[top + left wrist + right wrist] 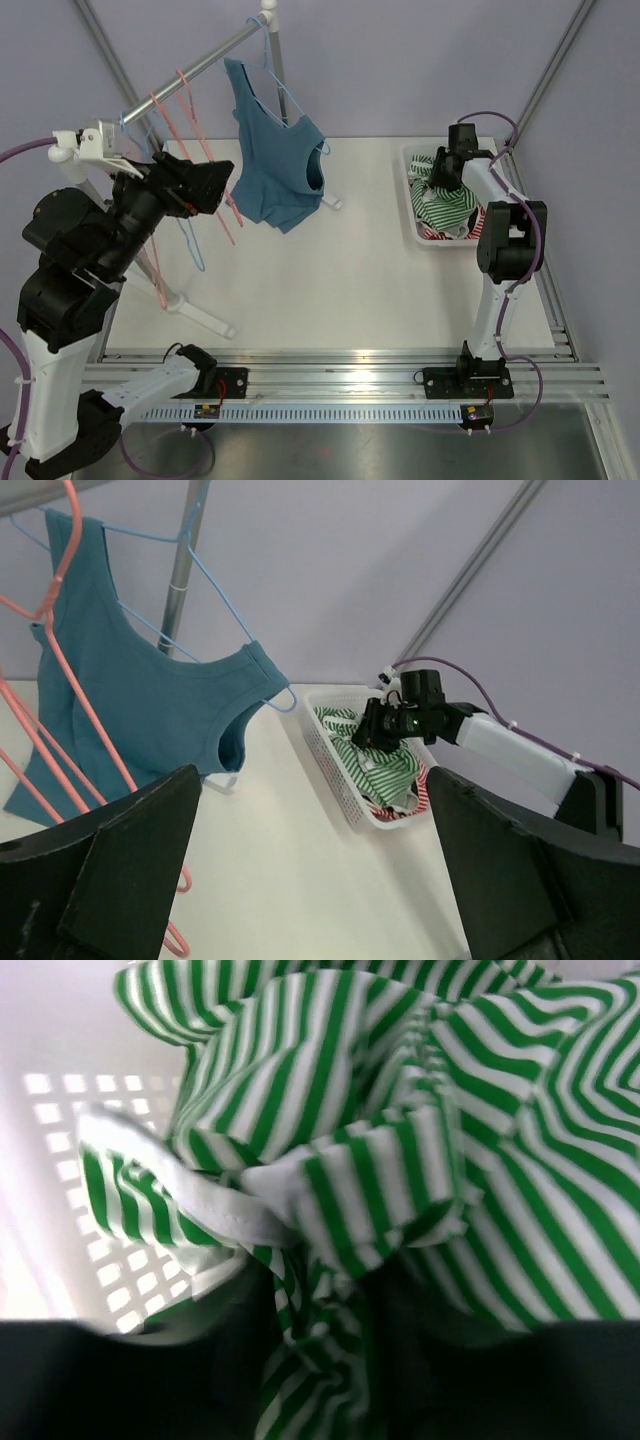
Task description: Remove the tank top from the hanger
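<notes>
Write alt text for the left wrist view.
A teal tank top hangs on a blue hanger, upper left, with pink hangers beside it. Right of it, the right claw sits over a white basket of green-striped clothing. The left claw, wide open, frames the bottom.

A white table [350, 290] is seen from above, its near edge bounded by a metal rail [350, 365]. A white perforated basket [410, 200] is set at the far right corner (striped green-and-white clothing [450, 205] is heaped inside), while the white feet of a garment rack [200, 312] are planted across the left half and middle, well apart from the basket
</notes>
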Robot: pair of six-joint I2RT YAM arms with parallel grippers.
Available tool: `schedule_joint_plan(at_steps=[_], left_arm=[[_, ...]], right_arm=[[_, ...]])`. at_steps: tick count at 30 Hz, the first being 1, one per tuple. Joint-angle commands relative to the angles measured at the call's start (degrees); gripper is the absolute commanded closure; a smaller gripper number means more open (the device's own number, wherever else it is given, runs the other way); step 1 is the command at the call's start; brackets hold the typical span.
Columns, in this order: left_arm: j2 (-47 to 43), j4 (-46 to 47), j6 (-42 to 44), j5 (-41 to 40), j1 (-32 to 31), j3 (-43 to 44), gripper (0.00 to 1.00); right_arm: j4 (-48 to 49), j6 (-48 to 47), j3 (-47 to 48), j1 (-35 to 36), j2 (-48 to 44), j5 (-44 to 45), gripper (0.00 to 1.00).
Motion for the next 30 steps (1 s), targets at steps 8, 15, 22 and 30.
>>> schedule_joint_plan(at_steps=[8, 15, 22, 30], left_arm=[[15.08, -1.14, 1.94, -13.40, -1.92, 12.38, 0.01], [24.66, 0.97, 2.03, -22.20, -4.92, 16.69, 0.01], [35.74, 3.18, 1.42, -28.35, -5.01, 22.84, 0.01], [47.42, 9.94, 0.45, -35.57, -4.75, 27.68, 0.04]], right_arm=[[-13.47, -1.02, 12.79, -0.34, -9.17, 5.85, 0.01], [-17.78, -0.15, 13.87, -0.34, -17.07, 1.92, 0.01], [-11.46, 1.87, -0.35, -0.34, -33.32, -17.85, 0.01], [-1.54, 6.61, -18.73, -0.34, -52.49, -36.13, 0.01]])
